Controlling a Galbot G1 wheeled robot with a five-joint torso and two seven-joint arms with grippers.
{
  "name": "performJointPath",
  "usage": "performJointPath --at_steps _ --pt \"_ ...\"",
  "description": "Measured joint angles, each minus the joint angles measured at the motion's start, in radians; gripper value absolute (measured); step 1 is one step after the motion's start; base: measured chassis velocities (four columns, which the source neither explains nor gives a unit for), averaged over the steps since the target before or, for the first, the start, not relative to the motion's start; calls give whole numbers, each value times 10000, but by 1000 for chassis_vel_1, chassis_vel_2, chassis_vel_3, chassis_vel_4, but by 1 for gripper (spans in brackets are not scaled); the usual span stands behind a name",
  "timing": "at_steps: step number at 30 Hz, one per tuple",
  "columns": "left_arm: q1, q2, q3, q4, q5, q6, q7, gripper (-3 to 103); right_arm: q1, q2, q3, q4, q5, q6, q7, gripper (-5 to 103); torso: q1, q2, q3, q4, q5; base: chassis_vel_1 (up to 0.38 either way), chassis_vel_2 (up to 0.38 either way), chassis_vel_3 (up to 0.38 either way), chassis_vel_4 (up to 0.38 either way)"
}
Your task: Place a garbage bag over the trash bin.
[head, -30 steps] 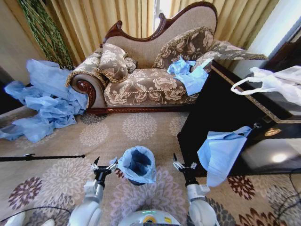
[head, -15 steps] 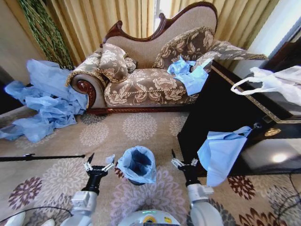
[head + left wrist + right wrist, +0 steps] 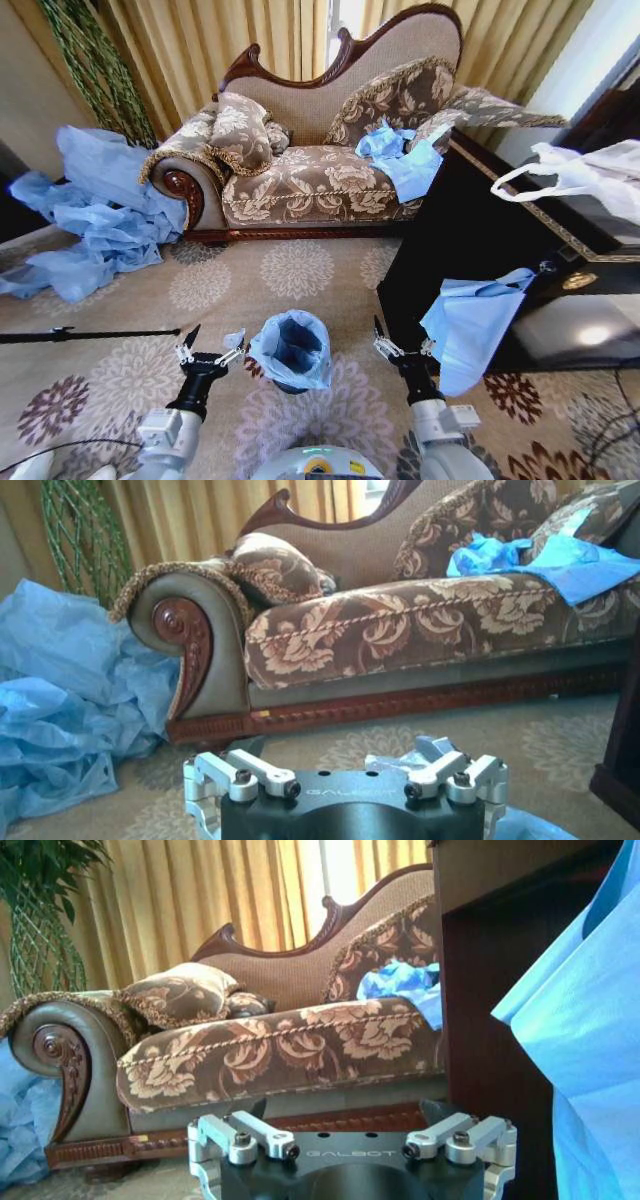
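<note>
Since a second ago our left hand point(image 3: 209, 355) has slid outward and away from the bin point(image 3: 291, 384), and our right hand point(image 3: 400, 350) has drifted outward too, toward the dark cabinet point(image 3: 440, 240). Both now sit farther from the bin than they did, one on each side of it.

The bag point(image 3: 292, 348) already lines the bin: its blue rim folds over the top all round and hangs down the sides, with the open mouth facing up. The bin stands upright on the carpet point(image 3: 300, 270) between our two arms, so it lies inward from each hand, to the right of the left one and to the left of the right one. The left hand is the nearer; a small loose scrap of plastic lies by its inner finger, though we cannot tell whether they touch. Both hands are open, fingers spread, gripping nothing.

The head view gives us the bin, the bag and both hands together. The left wrist view shows our left hand point(image 3: 345, 769) spread, with a scrap of blue plastic just past one finger and the sofa point(image 3: 400, 622) beyond. The right wrist view shows our right hand point(image 3: 350, 1129) spread and free, with a blue sheet point(image 3: 590, 1035) hanging off the cabinet close beside it.

We judge the covering nearly done.
</note>
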Motion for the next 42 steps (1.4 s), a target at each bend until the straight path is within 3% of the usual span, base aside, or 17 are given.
performJointPath --at_steps 42 --pt "-36 5 11 65 -4 7 14 100 26 -3 6 -49 7 8 -7 100 0 0 0 0 0 0 0 0 0"
